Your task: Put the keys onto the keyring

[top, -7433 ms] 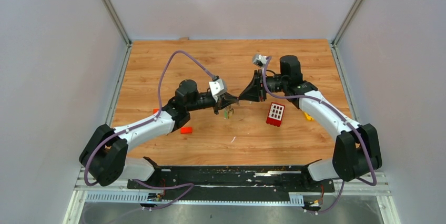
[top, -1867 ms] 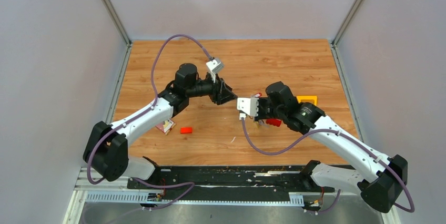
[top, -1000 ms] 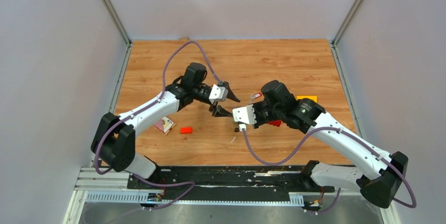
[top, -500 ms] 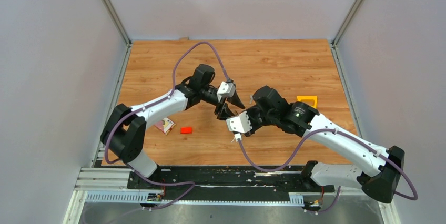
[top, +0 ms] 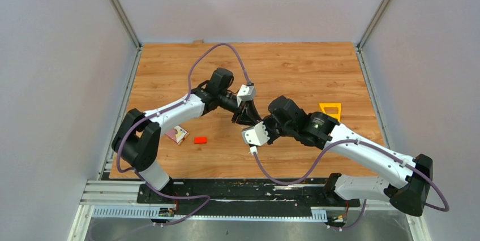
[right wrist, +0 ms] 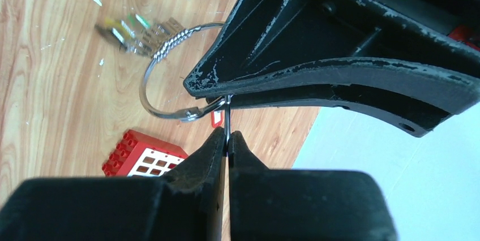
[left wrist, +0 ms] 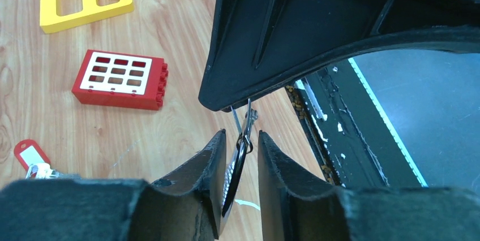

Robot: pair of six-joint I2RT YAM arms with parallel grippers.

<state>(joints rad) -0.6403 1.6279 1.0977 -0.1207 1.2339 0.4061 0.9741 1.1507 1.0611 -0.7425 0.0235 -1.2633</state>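
Note:
Both grippers meet above the middle of the table. My right gripper [right wrist: 227, 135] [top: 261, 122] is shut on the thin wire of the keyring [right wrist: 151, 91]. The ring loops away to the left, carrying several keys [right wrist: 136, 33] with green and yellow heads. My left gripper [left wrist: 240, 136] [top: 248, 116] stands around the wire loop of the keyring itself. The wire is near the left finger [left wrist: 212, 162], with a gap to the other one. A red-tagged key [left wrist: 31, 156] lies on the wood.
A red block with white squares [left wrist: 120, 78] [right wrist: 147, 159] lies under the grippers. A yellow plastic piece [top: 330, 108] [left wrist: 82, 3] sits to the right. A small red block [top: 200, 140] and a pink card [top: 177, 134] lie to the left.
The left arm moved a little nearer, and its jaws narrowed around the keyring's wire. The right arm moved a little nearer, and its jaws closed further.

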